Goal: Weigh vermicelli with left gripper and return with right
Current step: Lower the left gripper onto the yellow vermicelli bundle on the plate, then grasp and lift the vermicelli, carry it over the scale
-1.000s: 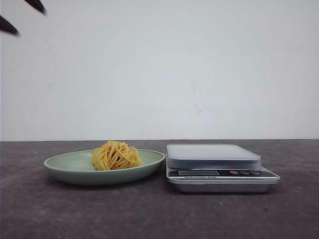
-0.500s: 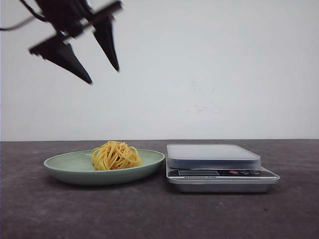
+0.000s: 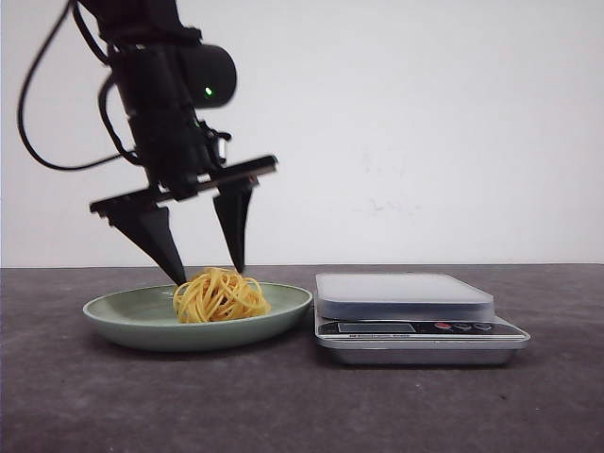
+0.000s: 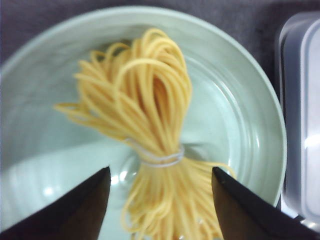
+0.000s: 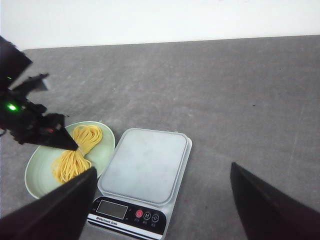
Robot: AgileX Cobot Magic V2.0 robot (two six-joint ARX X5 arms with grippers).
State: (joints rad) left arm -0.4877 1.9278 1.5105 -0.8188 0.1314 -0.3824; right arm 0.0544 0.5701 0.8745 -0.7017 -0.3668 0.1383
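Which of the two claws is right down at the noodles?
The left gripper, open, its fingertips either side of the vermicelli on the green plate. The right gripper hangs open high off to the side.

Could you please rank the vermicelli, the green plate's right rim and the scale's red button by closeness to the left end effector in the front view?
1. The vermicelli, directly beneath the open left end effector, between its fingertips.
2. The green plate's right rim, just to the right.
3. The scale's red button, farthest right, on the scale's front panel.
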